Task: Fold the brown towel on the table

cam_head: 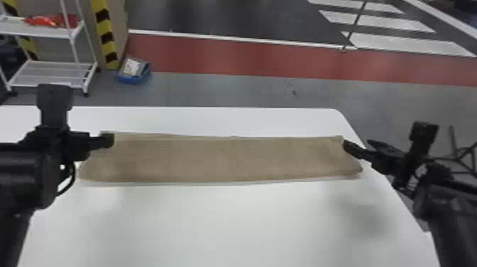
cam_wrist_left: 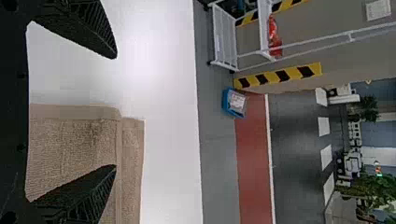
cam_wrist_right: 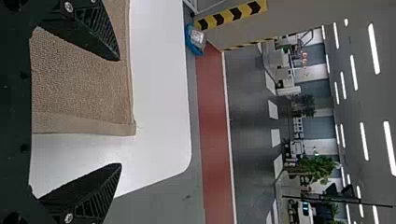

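The brown towel [cam_head: 230, 158] lies as a long flat strip across the white table, its layers showing along the far and near edges. My left gripper [cam_head: 108, 140] is over the towel's left end, and my right gripper [cam_head: 349, 148] is at its right end. In the left wrist view the left gripper [cam_wrist_left: 116, 112] stands open, with the towel's end [cam_wrist_left: 74, 149] between and beneath its spread fingers. The right wrist view has the right gripper [cam_wrist_right: 120, 112] open as well, one finger over the towel [cam_wrist_right: 84, 84] and the other beyond its end edge.
The white table [cam_head: 227, 223] reaches toward me, with its right edge under the right arm. Beyond it on the floor are a blue bin [cam_head: 133, 72] and a white wire shelf [cam_head: 49, 72] holding a red item.
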Tool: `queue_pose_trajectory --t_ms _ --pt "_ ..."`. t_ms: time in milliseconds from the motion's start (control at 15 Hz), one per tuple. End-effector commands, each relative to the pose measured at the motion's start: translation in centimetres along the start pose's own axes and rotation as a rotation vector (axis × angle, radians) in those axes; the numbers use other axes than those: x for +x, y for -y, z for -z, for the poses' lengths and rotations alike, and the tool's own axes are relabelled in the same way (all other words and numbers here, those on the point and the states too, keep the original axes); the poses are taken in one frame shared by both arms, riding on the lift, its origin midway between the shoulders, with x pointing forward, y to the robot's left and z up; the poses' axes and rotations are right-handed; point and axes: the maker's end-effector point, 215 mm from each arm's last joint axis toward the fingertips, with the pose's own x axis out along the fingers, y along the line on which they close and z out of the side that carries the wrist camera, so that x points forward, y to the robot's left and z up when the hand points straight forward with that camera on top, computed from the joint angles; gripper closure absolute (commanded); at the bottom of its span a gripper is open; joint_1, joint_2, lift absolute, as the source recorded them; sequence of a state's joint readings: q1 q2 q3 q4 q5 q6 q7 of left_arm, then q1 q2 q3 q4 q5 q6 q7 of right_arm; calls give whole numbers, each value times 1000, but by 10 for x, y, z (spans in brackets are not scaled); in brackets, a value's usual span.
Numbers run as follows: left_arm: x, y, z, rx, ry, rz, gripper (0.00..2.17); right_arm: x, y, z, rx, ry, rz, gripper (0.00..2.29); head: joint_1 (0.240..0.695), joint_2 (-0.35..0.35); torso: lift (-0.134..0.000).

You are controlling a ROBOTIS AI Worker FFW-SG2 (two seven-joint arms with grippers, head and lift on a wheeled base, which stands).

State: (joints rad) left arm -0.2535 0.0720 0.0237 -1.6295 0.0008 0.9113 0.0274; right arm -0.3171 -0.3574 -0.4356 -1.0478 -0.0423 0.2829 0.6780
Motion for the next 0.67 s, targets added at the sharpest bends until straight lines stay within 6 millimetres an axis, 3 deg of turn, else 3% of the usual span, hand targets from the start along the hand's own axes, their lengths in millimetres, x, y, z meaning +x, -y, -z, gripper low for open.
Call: queue_pose_trajectory --t_ms 0,133,400,467,600 --pt "-7 -8 17 -62 -47 50 39 -3 2 9 9 -12 1 93 695 -192 -118" --pt "-12 -6 38 -106 -119 111 39 -4 3 13 17 -28 4 97 695 -192 -118" --pt "-15 -9 56 -105 -172 120 97 -2 -1 28 24 -81 0 134 695 -197 -118" --pt "-17 -7 61 -106 -187 132 279 -2 -1 29 24 -82 1 140 695 -193 -118" --pt "-27 -6 68 -117 -211 156 839 -5 2 34 40 -98 7 194 695 -194 -118"
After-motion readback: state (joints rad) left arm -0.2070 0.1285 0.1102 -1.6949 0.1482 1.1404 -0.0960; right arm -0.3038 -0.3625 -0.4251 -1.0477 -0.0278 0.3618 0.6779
